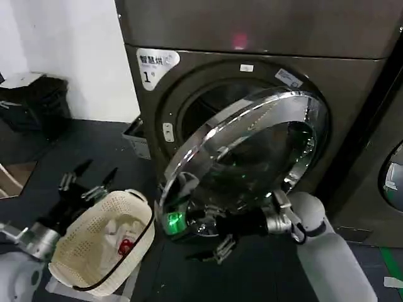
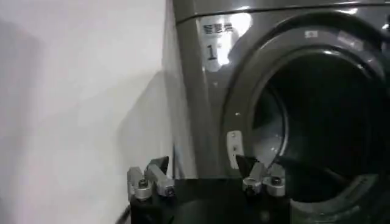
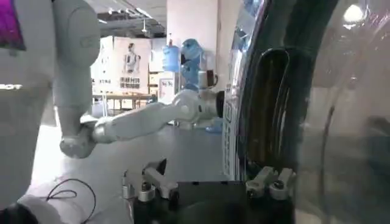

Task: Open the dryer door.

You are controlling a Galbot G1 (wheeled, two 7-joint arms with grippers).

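The dryer door, a chrome-rimmed porthole with dark glass, stands swung partly away from the dark drum opening. My right gripper is at the door's lower edge, open. In the right wrist view the right gripper has its jaws wide apart on either side of the door's rim, not closed on it. My left gripper hangs open and empty low on the left, beside a basket. In the left wrist view the left gripper faces the dryer front and the drum opening.
A white perforated basket with a red item inside sits on the floor at front left. A black bin stands by the white wall. The neighbouring machine is close on the right.
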